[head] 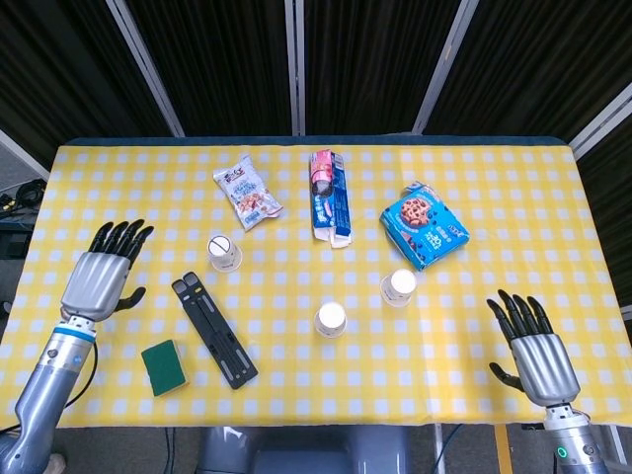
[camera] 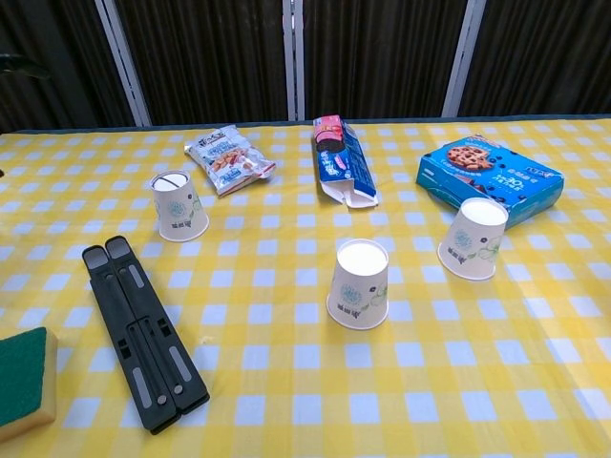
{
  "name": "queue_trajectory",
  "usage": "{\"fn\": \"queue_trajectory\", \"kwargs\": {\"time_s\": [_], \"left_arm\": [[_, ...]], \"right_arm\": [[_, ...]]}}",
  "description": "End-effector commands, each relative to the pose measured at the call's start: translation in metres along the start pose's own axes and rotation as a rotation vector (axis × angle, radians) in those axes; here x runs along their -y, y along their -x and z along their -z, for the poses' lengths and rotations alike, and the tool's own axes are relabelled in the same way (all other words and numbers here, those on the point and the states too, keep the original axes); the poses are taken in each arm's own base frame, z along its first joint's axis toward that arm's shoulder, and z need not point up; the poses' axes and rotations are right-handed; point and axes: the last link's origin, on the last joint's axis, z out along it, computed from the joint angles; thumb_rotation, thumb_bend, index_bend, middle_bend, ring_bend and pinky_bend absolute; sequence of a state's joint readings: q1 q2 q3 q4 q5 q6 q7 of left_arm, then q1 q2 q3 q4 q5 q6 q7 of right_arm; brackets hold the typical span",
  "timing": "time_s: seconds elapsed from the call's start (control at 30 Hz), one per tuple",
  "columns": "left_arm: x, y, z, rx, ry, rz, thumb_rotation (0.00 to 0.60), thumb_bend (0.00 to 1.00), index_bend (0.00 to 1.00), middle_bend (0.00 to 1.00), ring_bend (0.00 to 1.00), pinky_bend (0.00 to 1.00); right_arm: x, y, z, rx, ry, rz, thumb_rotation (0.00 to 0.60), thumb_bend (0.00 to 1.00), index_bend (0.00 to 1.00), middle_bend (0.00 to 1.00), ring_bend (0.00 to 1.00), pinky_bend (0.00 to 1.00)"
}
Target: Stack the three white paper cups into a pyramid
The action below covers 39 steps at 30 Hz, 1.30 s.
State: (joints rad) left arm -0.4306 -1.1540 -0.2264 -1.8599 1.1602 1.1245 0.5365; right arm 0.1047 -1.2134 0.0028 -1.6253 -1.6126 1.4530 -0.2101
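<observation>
Currently all three paper cups are sitting upside down and well apart on the table [head: 513, 188], none stacked: the left cup [head: 224, 253] [camera: 179, 205] is standing toward the left half, between the snack bag [head: 247, 192] [camera: 229, 159] and the black folding stand [head: 213, 331] [camera: 143, 331]; the middle cup [head: 331, 320] [camera: 359, 284] is standing closest to the near edge, roughly centred; the right cup [head: 399, 287] [camera: 473, 239] is standing flat on its rim and sitting just beside the near corner of the blue cookie box [head: 424, 225] [camera: 490, 177], though I cannot tell whether they are touching. The cookie tube [head: 328, 195] [camera: 342, 161] is lying lengthwise near the far edge, between the snack bag and the blue cookie box. The green sponge [head: 164, 366] [camera: 25, 379] is lying near the near-left corner, just beside the black folding stand's near end. The left hand [head: 102, 276] is hovering over the left edge of the table, palm down, fingers spread and holding nothing, well apart from the left cup. The right hand [head: 532, 352] is hanging over the near-right corner, fingers spread, holding nothing, well apart from the right cup. Neither hand is showing clearly in the chest view; both are visible only from the head view.
</observation>
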Motion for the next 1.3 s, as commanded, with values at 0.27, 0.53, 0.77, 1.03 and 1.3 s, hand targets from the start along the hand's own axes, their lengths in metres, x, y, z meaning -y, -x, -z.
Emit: {"fn": "queue_trajectory", "kwargs": {"time_s": [0.27, 0.53, 0.77, 1.03, 1.3], "left_arm": [[-0.034, 0.007, -0.067, 0.118, 0.025, -0.066, 0.600, 0.37, 0.15, 0.00, 0.00, 0.00], [-0.056, 0.024, -0.097, 0.195, 0.006, -0.095, 0.600, 0.37, 0.18, 0.00, 0.00, 0.00], [-0.065, 0.033, -0.112, 0.223, -0.011, -0.135, 0.600, 0.37, 0.08, 0.00, 0.00, 0.00], [-0.071, 0.039, -0.125, 0.253, -0.020, -0.151, 0.600, 0.37, 0.10, 0.00, 0.00, 0.00], [-0.080, 0.047, -0.134, 0.271, -0.029, -0.145, 0.600, 0.37, 0.18, 0.00, 0.00, 0.00]], "right_arm": [[0.000, 0.004, -0.002, 0.029, -0.004, -0.014, 0.600, 0.07, 0.08, 0.00, 0.00, 0.00], [-0.003, 0.005, -0.003, 0.039, 0.002, -0.026, 0.600, 0.07, 0.10, 0.00, 0.00, 0.00], [-0.007, 0.006, -0.005, 0.043, 0.014, -0.036, 0.600, 0.07, 0.10, 0.00, 0.00, 0.00], [-0.011, 0.006, -0.007, 0.047, 0.027, -0.045, 0.600, 0.07, 0.10, 0.00, 0.00, 0.00], [-0.011, 0.007, -0.007, 0.052, 0.025, -0.048, 0.600, 0.07, 0.10, 0.00, 0.00, 0.00]]}}
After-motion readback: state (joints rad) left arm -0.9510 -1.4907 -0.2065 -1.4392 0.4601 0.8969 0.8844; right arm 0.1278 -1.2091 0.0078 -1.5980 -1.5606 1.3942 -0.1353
